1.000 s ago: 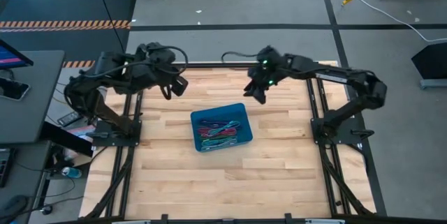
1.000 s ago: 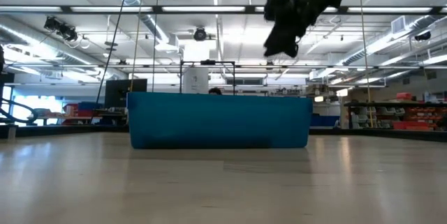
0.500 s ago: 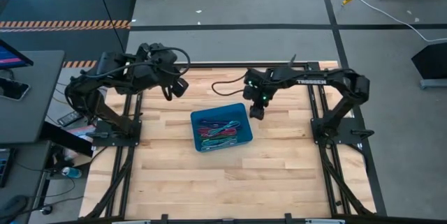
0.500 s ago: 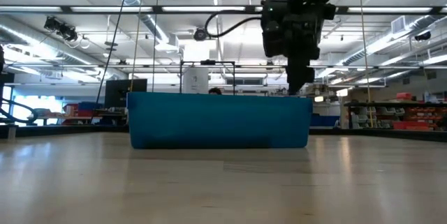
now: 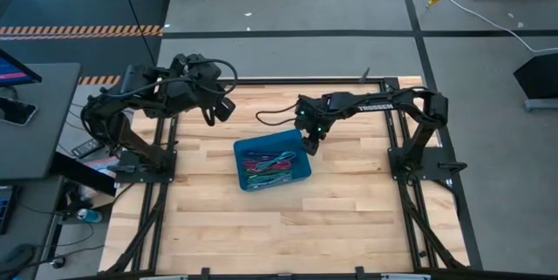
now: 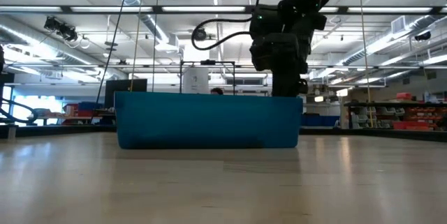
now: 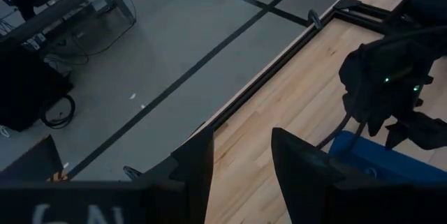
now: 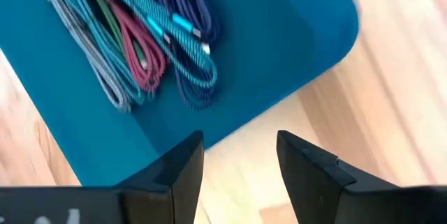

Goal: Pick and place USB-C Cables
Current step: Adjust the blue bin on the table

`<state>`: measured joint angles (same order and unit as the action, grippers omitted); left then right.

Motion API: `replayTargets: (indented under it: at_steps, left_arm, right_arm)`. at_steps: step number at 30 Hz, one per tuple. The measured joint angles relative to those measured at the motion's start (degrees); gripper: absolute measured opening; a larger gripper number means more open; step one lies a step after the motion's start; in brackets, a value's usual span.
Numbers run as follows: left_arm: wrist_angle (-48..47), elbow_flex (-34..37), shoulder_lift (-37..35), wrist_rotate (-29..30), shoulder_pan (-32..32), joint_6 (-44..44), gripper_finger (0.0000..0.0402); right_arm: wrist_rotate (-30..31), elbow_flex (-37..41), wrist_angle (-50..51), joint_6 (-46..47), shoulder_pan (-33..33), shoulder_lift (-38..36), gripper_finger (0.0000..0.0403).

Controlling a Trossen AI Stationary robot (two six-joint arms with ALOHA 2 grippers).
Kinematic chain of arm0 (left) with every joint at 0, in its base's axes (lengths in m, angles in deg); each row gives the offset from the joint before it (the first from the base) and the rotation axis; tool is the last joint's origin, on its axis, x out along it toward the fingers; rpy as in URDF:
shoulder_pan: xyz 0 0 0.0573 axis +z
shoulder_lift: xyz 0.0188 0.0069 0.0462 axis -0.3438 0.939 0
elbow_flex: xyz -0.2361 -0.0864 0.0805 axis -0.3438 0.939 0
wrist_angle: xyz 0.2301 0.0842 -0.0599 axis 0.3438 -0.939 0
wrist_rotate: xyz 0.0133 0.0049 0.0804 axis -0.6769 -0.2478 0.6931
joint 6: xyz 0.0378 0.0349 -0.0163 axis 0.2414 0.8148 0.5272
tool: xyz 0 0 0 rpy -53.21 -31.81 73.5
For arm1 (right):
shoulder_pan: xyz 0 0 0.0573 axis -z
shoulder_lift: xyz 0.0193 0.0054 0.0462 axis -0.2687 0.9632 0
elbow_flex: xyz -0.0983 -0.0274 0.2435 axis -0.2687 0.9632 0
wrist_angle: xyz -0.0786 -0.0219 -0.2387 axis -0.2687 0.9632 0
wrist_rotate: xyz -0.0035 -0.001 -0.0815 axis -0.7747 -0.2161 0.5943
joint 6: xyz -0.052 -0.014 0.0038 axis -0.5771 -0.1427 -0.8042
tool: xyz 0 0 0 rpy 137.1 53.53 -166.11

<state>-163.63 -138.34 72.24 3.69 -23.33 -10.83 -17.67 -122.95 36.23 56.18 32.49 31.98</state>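
Observation:
A blue tray (image 5: 272,160) sits mid-table and holds the USB-C cables (image 8: 140,49), thin folded bundles in teal, maroon, grey, green and dark blue lying on its floor (image 5: 268,165). My right gripper (image 8: 237,144) is open and low at the tray's far right corner (image 5: 310,146). In the low view it dips behind the tray's wall (image 6: 285,90). My left gripper (image 7: 241,140) is open and empty, raised over the table's far left part (image 5: 215,111). My right gripper comes at the tray's far right corner from above, slanting down. One fingertip (image 8: 187,147) lies over the tray's rim (image 8: 230,116) and the other (image 8: 297,147) stands outside it over the wood. Whether either finger touches the wall I cannot tell.
Black frame rails (image 5: 397,140) run along the table's left and right sides. Bare wood (image 5: 288,228) stretches from the tray to the near edge. A desk with a screen (image 5: 26,114) stands beyond the left side.
My right gripper has come down and toward the table's near edge, from high over the far right part to the tray's far right corner, rolling and tipping more steeply down. The tray has slid a little toward the table's left edge.

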Motion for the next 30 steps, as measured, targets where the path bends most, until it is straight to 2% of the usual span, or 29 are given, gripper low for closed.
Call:
replayTargets:
  at_steps: [10, 19, 30]
  left_arm:
    - [0.0, 0.0, 0.0, 0.0, 0.0, 1.3, 0.0151]
    - [0.0, 0.0, 0.0, 0.0, 0.0, 1.5, 0.0151]
    - [0.0, 0.0, 0.0, 0.0, 0.0, 1.5, 0.0151]
  right_arm:
    - [-3.2, -3.1, -1.1, 1.2, -0.1, -0.6, 0.0187]
    - [2.7, -3.5, -0.5, 0.8, -0.2, 0.2, 0.0187]
    - [3.1, -3.5, 2.0, 2.2, -0.3, 0.1, 0.0187]
